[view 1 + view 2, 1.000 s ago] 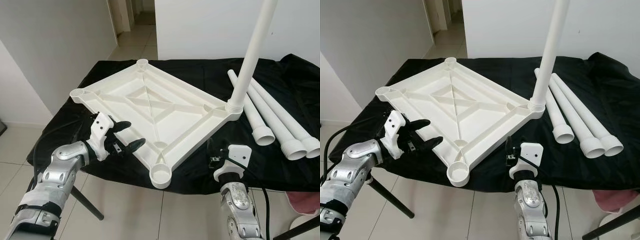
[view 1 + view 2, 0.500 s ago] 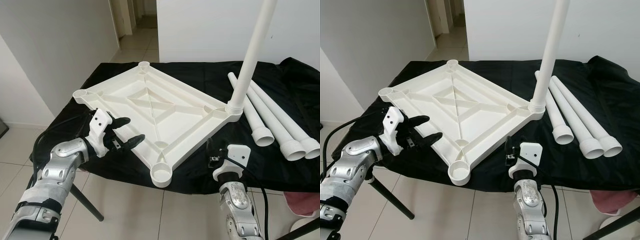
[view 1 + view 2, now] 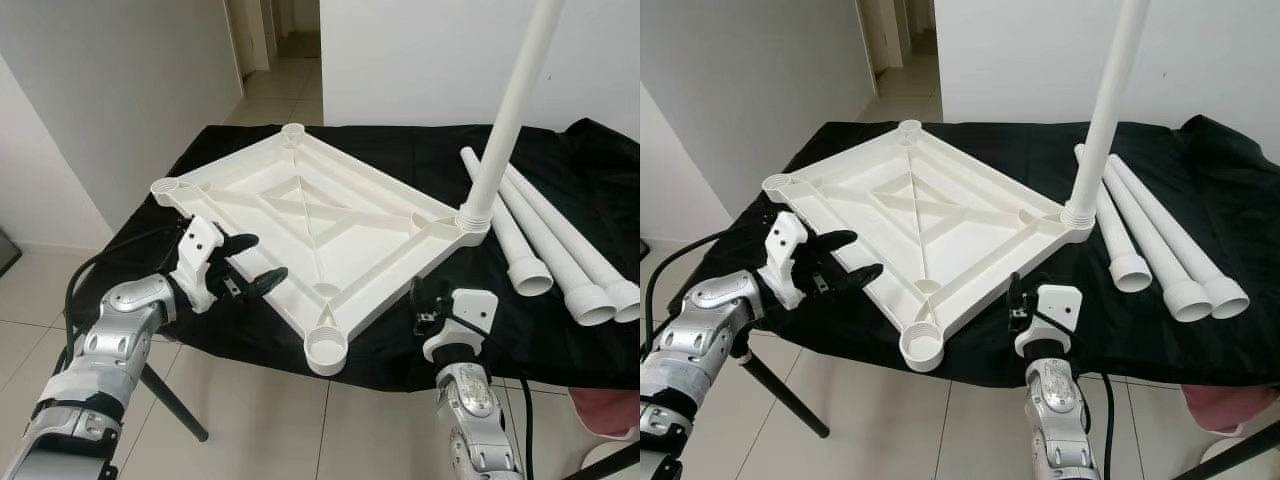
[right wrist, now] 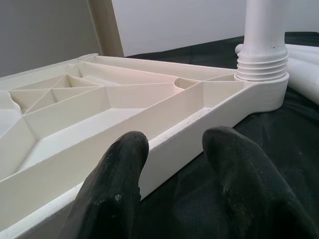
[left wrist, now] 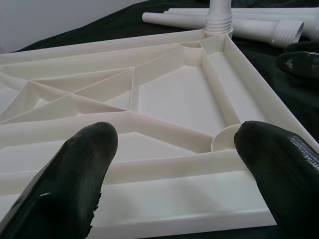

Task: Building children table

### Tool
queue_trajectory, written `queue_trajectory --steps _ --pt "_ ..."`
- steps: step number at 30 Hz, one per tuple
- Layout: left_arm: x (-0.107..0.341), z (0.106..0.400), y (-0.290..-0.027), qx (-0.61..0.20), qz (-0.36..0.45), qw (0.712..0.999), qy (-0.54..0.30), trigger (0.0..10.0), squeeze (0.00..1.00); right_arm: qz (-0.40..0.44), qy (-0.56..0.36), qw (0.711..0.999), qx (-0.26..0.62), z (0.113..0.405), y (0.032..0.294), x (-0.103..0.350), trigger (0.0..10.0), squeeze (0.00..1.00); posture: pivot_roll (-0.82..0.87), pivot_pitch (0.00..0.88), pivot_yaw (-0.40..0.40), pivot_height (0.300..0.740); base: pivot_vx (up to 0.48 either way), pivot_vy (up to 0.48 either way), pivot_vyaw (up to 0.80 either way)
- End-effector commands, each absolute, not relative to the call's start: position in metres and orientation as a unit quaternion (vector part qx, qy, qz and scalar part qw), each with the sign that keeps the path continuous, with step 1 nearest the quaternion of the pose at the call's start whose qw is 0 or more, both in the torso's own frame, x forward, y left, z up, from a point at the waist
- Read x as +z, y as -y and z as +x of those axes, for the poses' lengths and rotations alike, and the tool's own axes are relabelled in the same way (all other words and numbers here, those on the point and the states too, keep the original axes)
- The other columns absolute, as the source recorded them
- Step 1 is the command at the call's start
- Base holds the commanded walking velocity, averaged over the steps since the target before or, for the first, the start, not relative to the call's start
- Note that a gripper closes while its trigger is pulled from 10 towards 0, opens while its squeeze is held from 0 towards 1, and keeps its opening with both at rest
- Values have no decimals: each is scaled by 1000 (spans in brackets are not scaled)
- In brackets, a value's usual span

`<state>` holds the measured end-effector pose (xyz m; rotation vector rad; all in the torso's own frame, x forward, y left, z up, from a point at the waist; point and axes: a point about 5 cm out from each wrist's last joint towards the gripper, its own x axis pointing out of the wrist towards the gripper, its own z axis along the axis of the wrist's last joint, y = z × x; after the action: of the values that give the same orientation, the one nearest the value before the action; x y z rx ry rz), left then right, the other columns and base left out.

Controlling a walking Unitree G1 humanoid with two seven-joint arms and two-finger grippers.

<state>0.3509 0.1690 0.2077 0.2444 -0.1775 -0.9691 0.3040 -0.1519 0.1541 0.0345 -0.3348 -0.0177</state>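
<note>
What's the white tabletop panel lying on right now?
The tabletop panel lies upside down on a black cloth. What the cloth drapes over is hidden, apart from a dark leg below.

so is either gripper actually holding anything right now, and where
Nothing is held. The left gripper is open at the tabletop's left edge, and the right gripper is open at its front edge.

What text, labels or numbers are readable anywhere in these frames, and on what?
None readable.
White tabletop: bare ribbed plastic, no marking.
Upright leg and loose legs: plain white.
Black cloth: unprinted.
Left gripper and right gripper: no legible labels.
</note>
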Motion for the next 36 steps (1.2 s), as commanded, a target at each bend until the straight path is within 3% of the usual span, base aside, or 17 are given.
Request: queue_trajectory --steps 1,2,3,5,6,9,10,11,15,16,25,36 --pt "207 350 -172 -485 118 864 74 10000 0 25 166 986 -4 304 148 152 10000 0 33 122 92 740 0 0 0" --pt "207 350 -172 -485 118 864 74 10000 0 25 166 986 -4 304 148 152 10000 0 33 122 92 740 0 0 0" --pt "207 351 -172 -480 114 867 72 10000 1000 25 166 986 -4 304 148 152 10000 0 32 124 92 740 0 0 0" --pt "206 351 -171 -481 121 866 69 10000 1000 24 167 986 -6 304 150 152 10000 0 32 124 93 740 0 0 0" --pt "205 350 -170 -487 127 862 69 10000 475 24 167 986 -7 304 150 152 10000 0 30 125 94 740 0 0 0" --pt "204 349 -168 -493 132 857 70 10000 475 24 166 986 -8 304 151 152 10000 0 30 126 94 740 0 0 0" --pt "205 349 -168 -492 122 859 73 10000 0 23 167 986 -8 304 151 152 10000 0 29 126 95 740 0 0 0" --pt "207 350 -169 -491 115 860 78 0 0 23 166 986 -8 304 151 152 10000 0 28 126 95 740 0 0 0" --pt "209 351 -169 -486 114 863 80 0 0 24 166 986 -10 304 151 152 10000 0 28 125 95 740 0 0 0" --pt "208 352 -169 -486 125 862 76 10000 0 24 166 986 -9 304 151 152 10000 0 28 124 96 740 0 0 0" --pt "208 353 -169 -482 120 865 75 10000 0 24 167 986 -11 304 152 152 10000 0 27 120 95 740 0 0 0" --pt "212 362 -173 -436 84 893 74 10000 0 25 168 985 -10 305 150 152 10000 0 28 115 96 740 0 0 0"
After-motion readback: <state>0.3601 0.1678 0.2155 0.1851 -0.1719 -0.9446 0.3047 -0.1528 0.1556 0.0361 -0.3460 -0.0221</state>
